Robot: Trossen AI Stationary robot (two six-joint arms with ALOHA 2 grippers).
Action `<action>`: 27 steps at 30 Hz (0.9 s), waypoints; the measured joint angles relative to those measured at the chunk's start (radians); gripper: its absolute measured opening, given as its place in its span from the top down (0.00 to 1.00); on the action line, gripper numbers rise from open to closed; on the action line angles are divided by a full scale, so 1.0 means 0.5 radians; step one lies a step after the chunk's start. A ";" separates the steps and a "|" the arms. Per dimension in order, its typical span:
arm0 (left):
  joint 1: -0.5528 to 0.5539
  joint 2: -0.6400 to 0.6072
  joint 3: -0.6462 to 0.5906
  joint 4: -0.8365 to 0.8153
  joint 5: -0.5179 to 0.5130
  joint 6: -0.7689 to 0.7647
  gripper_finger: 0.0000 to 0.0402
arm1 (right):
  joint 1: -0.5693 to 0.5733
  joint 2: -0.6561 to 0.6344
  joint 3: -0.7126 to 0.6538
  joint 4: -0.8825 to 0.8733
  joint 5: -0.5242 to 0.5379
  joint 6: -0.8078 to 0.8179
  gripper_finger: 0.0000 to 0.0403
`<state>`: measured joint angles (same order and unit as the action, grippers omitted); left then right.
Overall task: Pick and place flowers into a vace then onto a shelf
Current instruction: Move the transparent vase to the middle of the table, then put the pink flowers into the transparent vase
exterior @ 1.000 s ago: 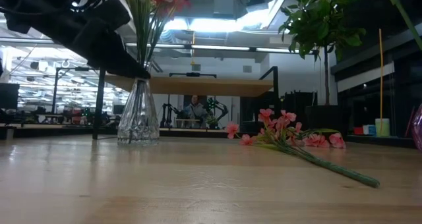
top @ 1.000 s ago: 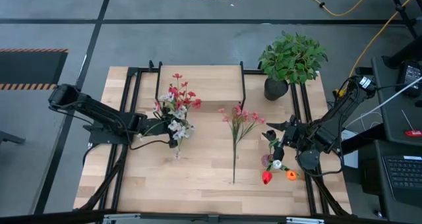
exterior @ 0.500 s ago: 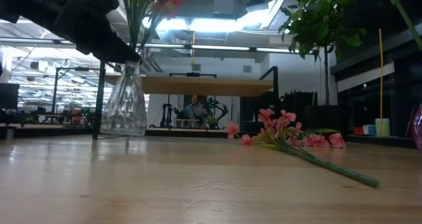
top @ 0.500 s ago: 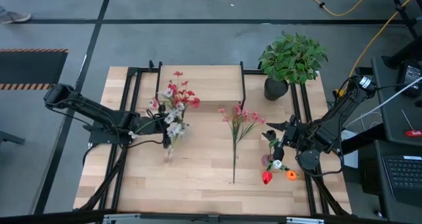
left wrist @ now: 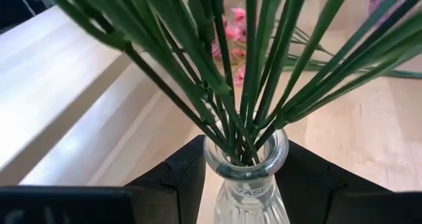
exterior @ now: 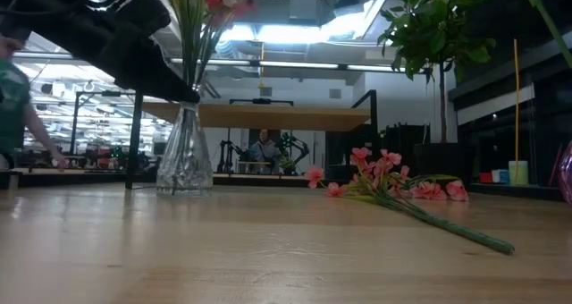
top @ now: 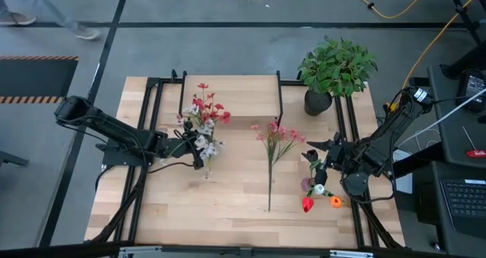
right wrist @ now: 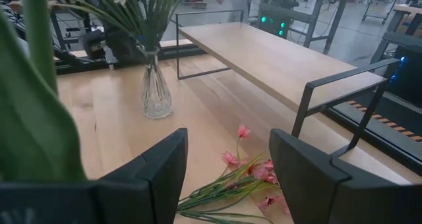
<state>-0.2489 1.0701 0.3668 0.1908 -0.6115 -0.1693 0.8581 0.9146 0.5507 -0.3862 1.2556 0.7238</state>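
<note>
The left gripper (left wrist: 245, 184) has its two dark fingers closed on the neck of the clear glass vase (exterior: 184, 156), which stands on the table (top: 228, 205) left of centre, just in front of the shelf (top: 228, 95). Red, white and pink flowers (top: 202, 125) already stand in the vase, their green stems fanning from its mouth.

The right gripper (right wrist: 227, 178) waits near the table's right edge with its fingers half open; the tall green stalk beside it is not held. A pink-bloomed stem (top: 275, 148) lies loose at the table's middle, and a few red and orange blooms (top: 317, 197) stand in a purplish vase by the right arm. A potted green plant (top: 334, 72) stands at the far right corner.

My judgement: the vase is partly filled and gripped, but not yet on the shelf; the loose stem remains to be gathered.
</note>
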 joint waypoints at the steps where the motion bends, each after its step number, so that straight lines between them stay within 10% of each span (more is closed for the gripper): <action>1: 0.000 0.020 0.001 0.021 0.004 0.000 0.60 | -0.001 0.000 0.000 -0.001 0.000 -0.001 0.46; 27: 0.000 -0.058 0.001 -0.131 0.060 0.066 0.44 | 0.000 -0.001 0.000 0.001 -0.001 0.001 0.46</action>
<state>-0.2489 1.0413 0.3672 0.1251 -0.5816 -0.1364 0.8581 0.9142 0.5507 -0.3859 1.2552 0.7242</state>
